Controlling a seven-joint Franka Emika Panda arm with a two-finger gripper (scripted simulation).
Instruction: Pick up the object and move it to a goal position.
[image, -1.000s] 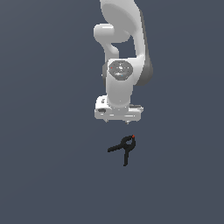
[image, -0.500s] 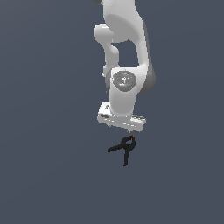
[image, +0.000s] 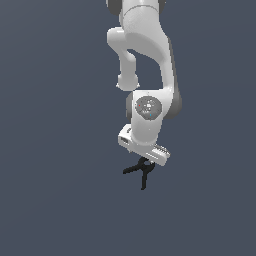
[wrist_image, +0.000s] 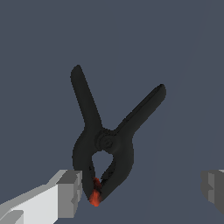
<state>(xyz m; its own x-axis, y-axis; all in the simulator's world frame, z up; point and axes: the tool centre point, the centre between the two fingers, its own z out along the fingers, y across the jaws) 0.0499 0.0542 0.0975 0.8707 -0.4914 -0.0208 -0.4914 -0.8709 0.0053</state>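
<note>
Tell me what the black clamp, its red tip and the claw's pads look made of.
Clamp: looks like matte black plastic, even and with almost no glare; painted metal cannot be ruled out in a render. Red tip: looks like a soft orange-red rubbery cap, too small to be sure. Claw pads: flat grey blocks, dull finish, on a smooth white, seemingly plastic body.

The clamp (wrist_image: 103, 144) is black with a red-orange tip; the pincer (wrist_image: 142, 192) is white with grey fingertips (wrist_image: 70, 192).
</note>
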